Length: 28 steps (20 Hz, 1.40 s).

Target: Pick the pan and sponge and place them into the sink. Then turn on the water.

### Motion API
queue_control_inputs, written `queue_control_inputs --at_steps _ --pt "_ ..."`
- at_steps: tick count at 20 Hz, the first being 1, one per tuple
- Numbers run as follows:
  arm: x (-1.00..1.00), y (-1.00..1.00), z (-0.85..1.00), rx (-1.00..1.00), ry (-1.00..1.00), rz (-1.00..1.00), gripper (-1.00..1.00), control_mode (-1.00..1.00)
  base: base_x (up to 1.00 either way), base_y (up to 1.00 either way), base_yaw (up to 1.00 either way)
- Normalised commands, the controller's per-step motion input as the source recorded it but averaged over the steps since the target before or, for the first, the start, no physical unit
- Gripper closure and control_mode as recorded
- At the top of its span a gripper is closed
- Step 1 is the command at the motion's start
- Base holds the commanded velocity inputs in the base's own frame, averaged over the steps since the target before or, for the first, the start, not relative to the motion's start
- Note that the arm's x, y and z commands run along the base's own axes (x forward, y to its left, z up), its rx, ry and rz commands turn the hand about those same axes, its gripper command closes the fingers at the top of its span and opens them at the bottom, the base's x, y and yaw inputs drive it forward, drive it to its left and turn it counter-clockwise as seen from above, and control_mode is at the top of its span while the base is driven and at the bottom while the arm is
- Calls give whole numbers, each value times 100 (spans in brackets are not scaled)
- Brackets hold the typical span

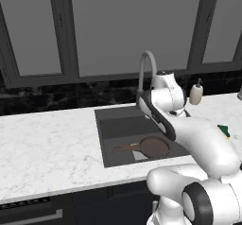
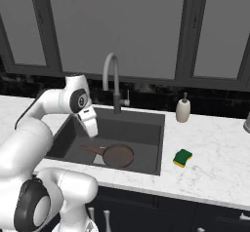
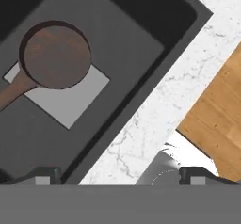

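Low in the left base view's middle, the pan (image 1: 153, 146) lies in the sink (image 1: 109, 125). Right base view: the sponge (image 2: 182, 158) sits on the counter (image 2: 215, 148) right of the basin, gripper (image 2: 91, 124) above the pan's handle. Hand view: pan upper left over the light square (image 3: 70, 100), fingers (image 3: 44, 176) spread wide, empty.

Faucet (image 2: 112, 77) — soap bottle (image 2: 183, 109) behind sponge (image 2: 182, 158)

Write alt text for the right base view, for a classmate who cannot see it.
A reddish-brown pan lies in the dark sink, its handle pointing left, with the white arm's pincer hanging over the basin beside it. A yellow-and-green sponge sits on the marble counter right of the sink. No water runs from the gooseneck faucet.
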Motion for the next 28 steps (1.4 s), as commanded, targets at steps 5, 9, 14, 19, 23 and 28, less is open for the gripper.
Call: queue_control_inputs --at_steps 5,9,14,19,23,28 --pt "-19 -95 0 25 -4 21 -100 -100 0 0 0" --pt "-47 -100 0 22 -1 17 -100 -100 0 0 0" --pt "-27 -100 0 22 0 16 -100 -100 0 0 0" --pt "10 -69 0 4 13 11 -100 -100 0 0 0" --pt "21 -31 -1 -15 16 0 -100 -100 0 0 0" --pt "4 -44 -19 -9 1 0 -100 -100 0 0 0"
